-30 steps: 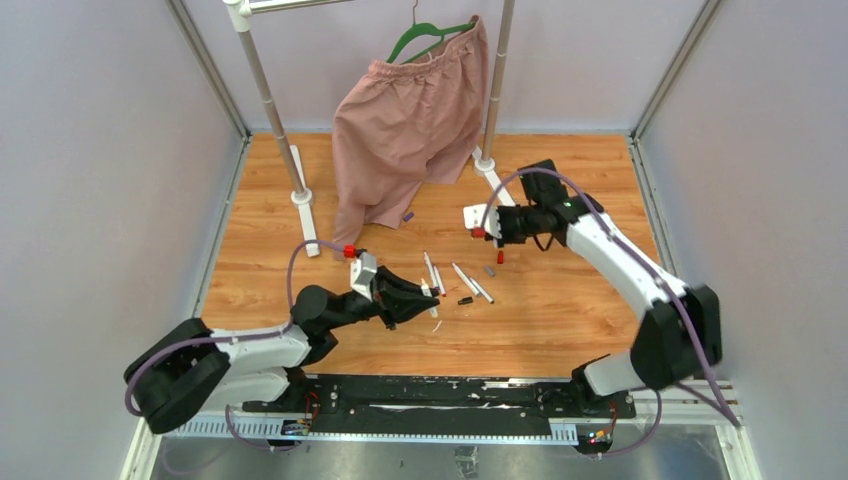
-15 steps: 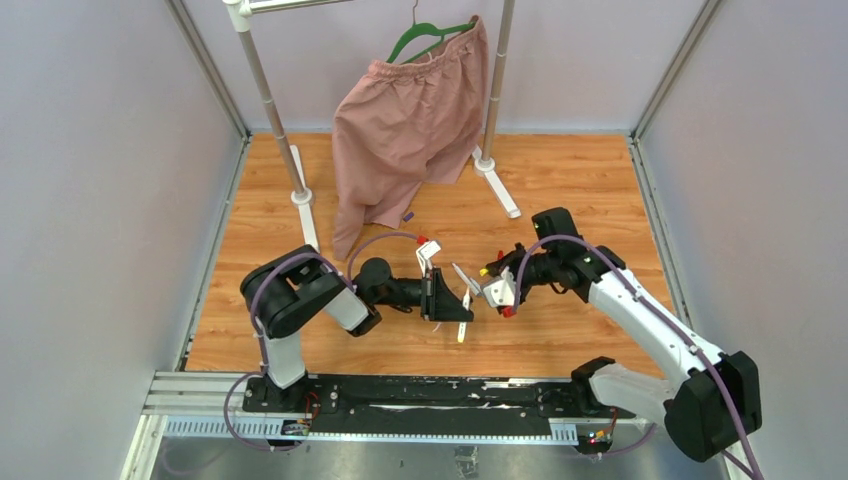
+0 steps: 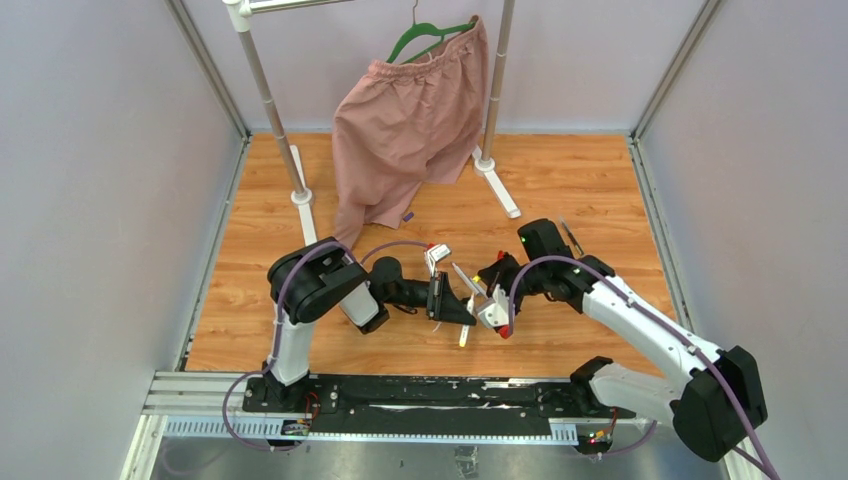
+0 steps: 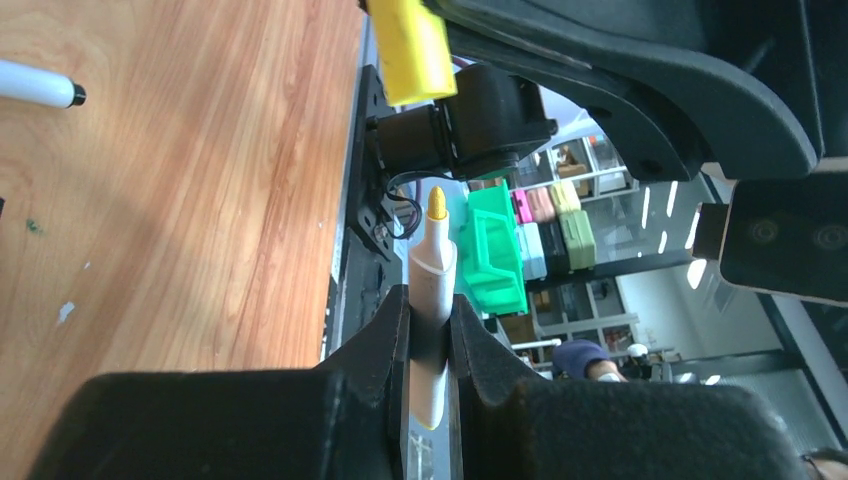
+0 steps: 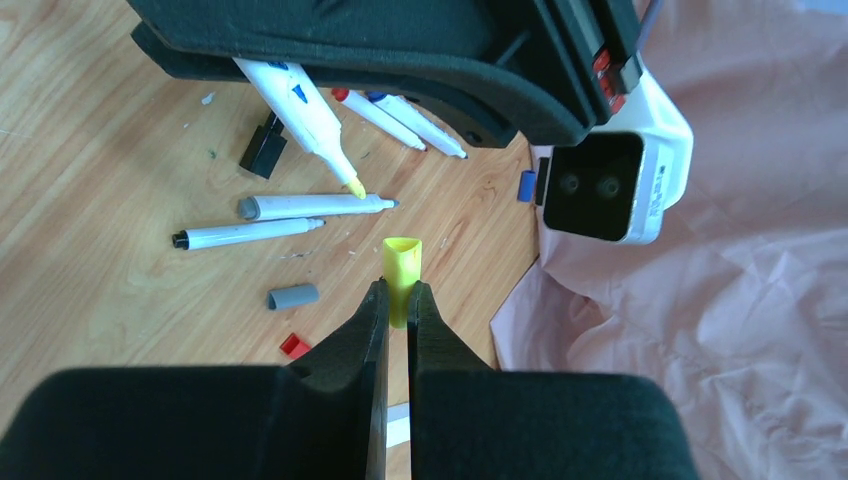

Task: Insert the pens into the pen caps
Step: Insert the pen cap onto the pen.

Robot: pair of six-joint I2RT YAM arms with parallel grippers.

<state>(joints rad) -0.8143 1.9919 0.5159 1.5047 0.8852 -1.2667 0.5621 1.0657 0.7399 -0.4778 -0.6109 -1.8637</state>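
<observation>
1 white pen (image 4: 432,270) with yellow tip clamped in the left gripper (image 4: 430,310), 1 yellow cap (image 5: 401,260) pinched tight in the right gripper (image 5: 397,295), both above the table (image 3: 560,180) toward its near edge, tip and cap close, not touching

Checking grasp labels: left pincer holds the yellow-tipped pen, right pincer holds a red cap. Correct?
Cap colour is wrong: the right pincer holds a yellow cap, as the right wrist view shows. The left pincer does hold the yellow-tipped pen.
</observation>
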